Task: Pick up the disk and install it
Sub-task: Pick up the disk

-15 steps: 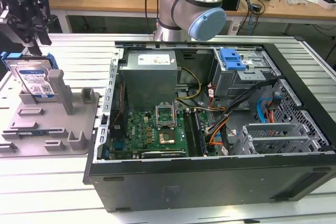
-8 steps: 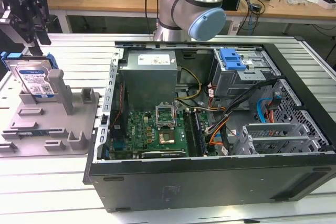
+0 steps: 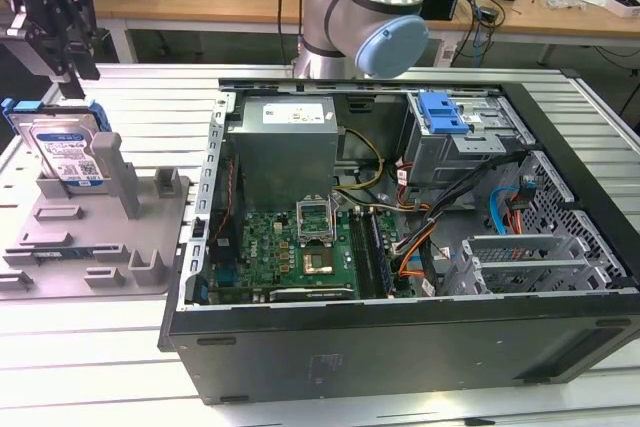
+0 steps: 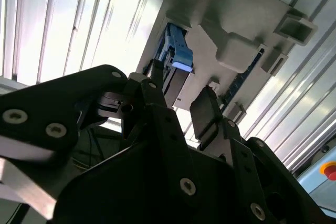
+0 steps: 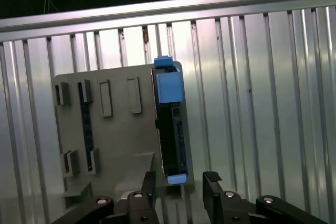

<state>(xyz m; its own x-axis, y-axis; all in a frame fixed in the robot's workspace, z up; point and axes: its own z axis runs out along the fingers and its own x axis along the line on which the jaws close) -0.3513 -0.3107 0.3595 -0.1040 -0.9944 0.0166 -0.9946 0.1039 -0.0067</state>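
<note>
Silver rectangular hard drive (image 3: pixel 70 152) in blue plastic bracket (image 5: pixel 169 85), upright in grey holder (image 3: pixel 100 247): probably stiff, knock-sensitive; you'd pinch its bracket edges (black gripper (image 5: pixel 180 184) empty, jaws apart).

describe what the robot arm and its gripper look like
The arm is built from silvery metal tubes with rounded light blue joint caps. The gripper is matt black, with two angular linkage fingers. Both wrist views show small silver screw heads set along the black links.
</note>
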